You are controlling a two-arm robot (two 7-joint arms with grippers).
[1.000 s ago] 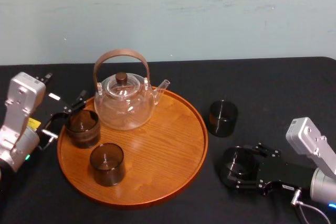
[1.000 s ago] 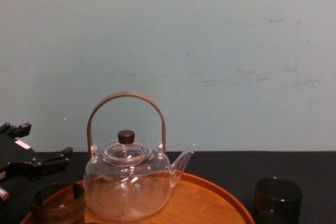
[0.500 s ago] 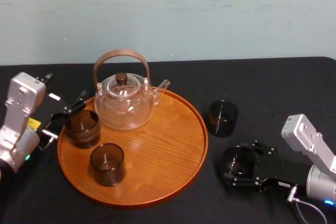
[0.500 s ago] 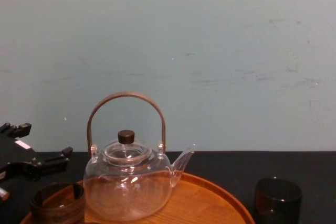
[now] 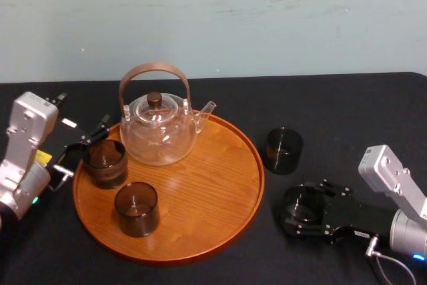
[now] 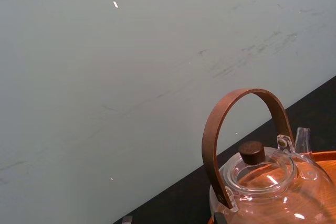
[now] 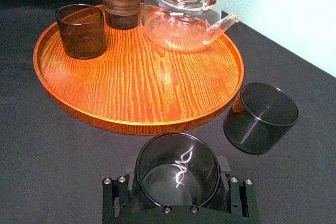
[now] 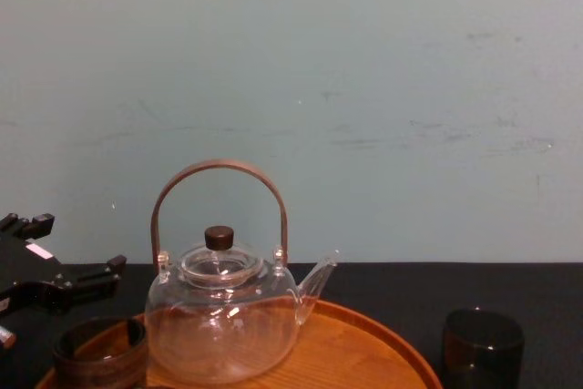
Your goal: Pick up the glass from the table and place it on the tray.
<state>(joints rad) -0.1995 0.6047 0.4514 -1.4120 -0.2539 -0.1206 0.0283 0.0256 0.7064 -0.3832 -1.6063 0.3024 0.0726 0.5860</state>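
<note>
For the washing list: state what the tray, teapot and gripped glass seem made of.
Tray: wood, orange-brown, glossy; grain lines show. Teapot: clear glass, see-through body; handle probably wood. Glass held by the right gripper: smoky tinted glass, likely; translucent with glints.

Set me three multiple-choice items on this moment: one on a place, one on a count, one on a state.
1. Where does the teapot stand?
A. on the tray
B. on the black cloth
C. on its side, off the tray

2. How many cups share the tray with it?
A. one
B. two
C. four

3. What is the right gripper doing?
A. hanging open above the tray
B. closed around a glass, right of the tray
C. gripping the teapot's handle

Answers: 1 A, its base rests on the wood; 2 B, a banded cup and a smoky tumbler; 3 B, the fingers flank the glass in the right wrist view. The left gripper is open at the tray's left edge.
</note>
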